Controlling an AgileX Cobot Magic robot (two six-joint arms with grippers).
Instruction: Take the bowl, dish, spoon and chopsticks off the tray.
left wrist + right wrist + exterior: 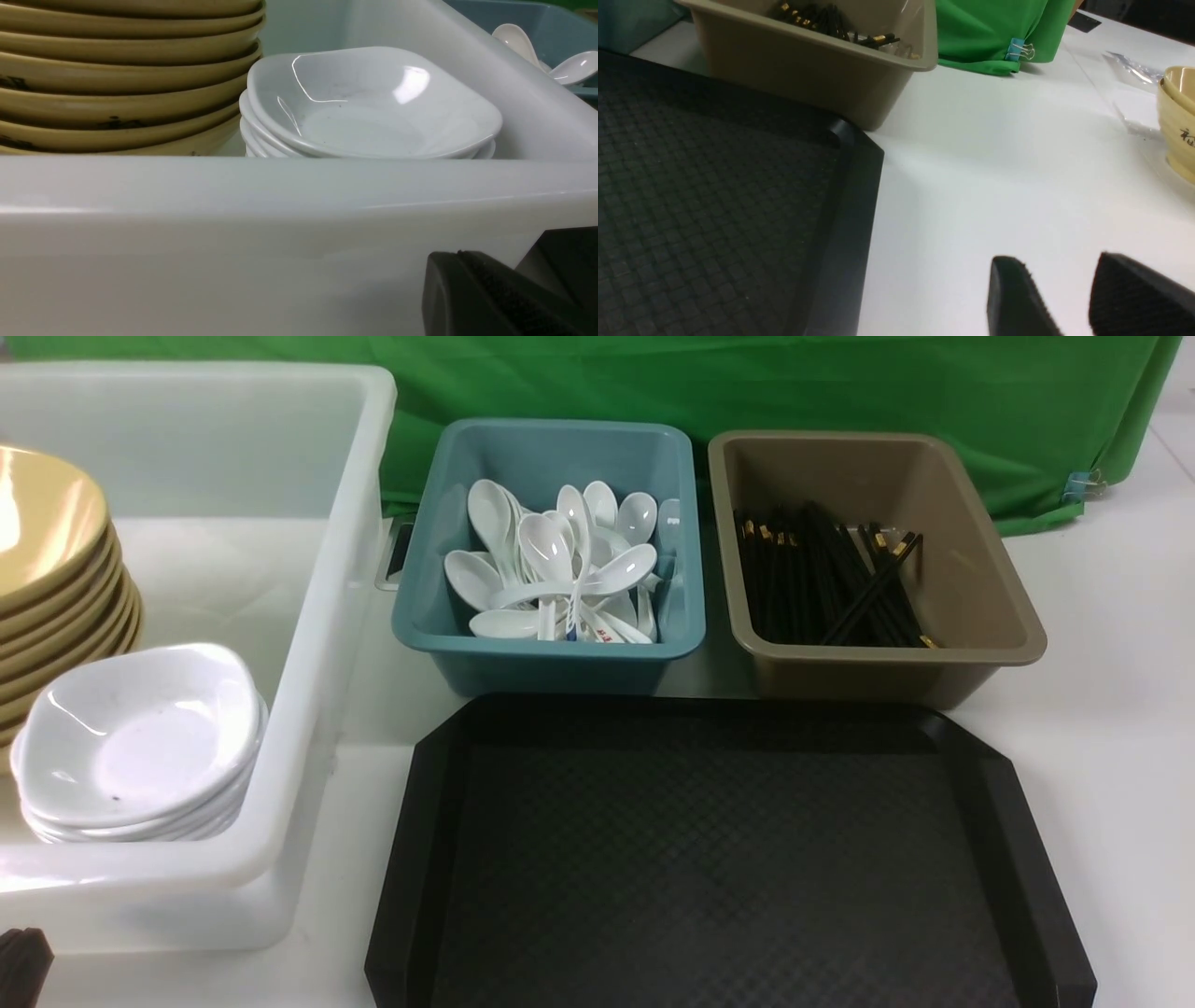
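The black tray (719, 859) lies in front with nothing on its textured surface (714, 186). Several mustard-yellow bowls (42, 523) (126, 60) are stacked in the white bin (317, 616), with a stack of white dishes (140, 737) (369, 102) beside them. White spoons (560, 560) fill the teal bin (551, 658). Black chopsticks (831, 579) (822, 18) lie in the brown bin (980, 607). My left gripper (460, 255) (21, 966) is shut and empty, low outside the white bin's near wall. My right gripper (1057, 261) hangs open over bare table to the right of the tray, holding nothing.
A green cloth (747, 383) backs the bins, held by a clip (1020, 49). Two beige bowls (1178, 121) and a clear plastic bag (1134, 70) sit on the white table to the right. The white bin's tall rim (280, 186) stands close before the left gripper.
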